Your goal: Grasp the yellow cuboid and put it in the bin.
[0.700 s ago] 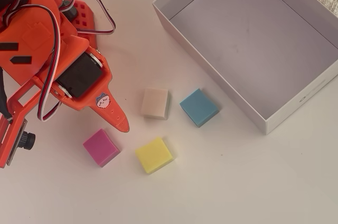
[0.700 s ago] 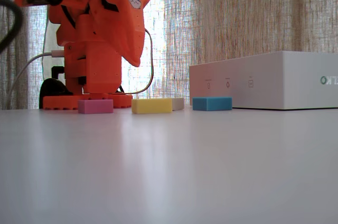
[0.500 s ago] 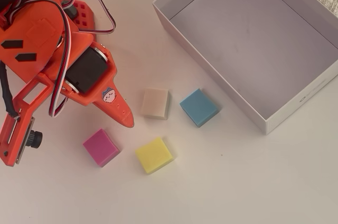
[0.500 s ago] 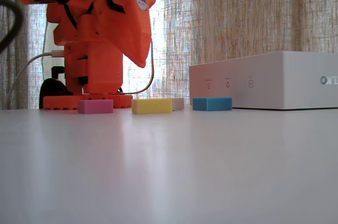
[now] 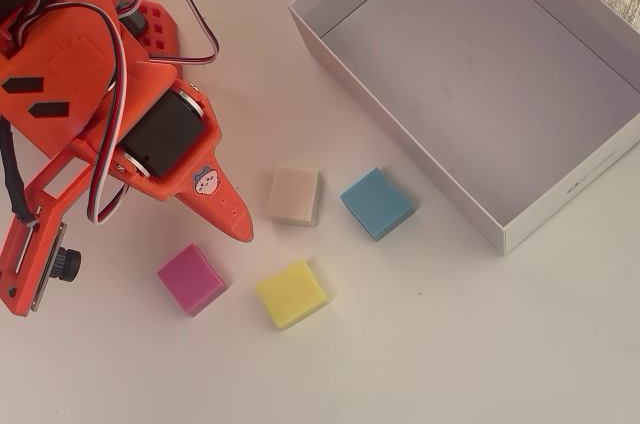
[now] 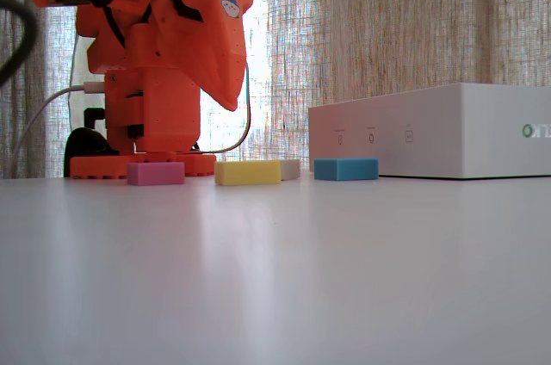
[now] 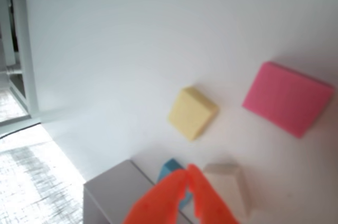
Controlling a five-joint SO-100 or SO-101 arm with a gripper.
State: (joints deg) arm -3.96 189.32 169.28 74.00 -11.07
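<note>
The yellow cuboid (image 5: 291, 293) lies flat on the white table, in front of the other blocks; it also shows in the fixed view (image 6: 247, 173) and the wrist view (image 7: 191, 113). The bin (image 5: 395, 134), a large white box, stands at the upper right, empty; its side wall shows in the fixed view (image 6: 430, 128). My orange gripper (image 5: 240, 229) hangs above the table, up and left of the yellow cuboid, apart from it. Its fingers meet at the tips in the wrist view (image 7: 187, 174), shut and empty. In the fixed view the gripper (image 6: 231, 102) is well above the blocks.
A pink block (image 5: 191, 278) lies left of the yellow one. A cream block (image 5: 294, 194) and a blue block (image 5: 376, 203) lie between the yellow cuboid and the bin. The arm's base stands at the upper left.
</note>
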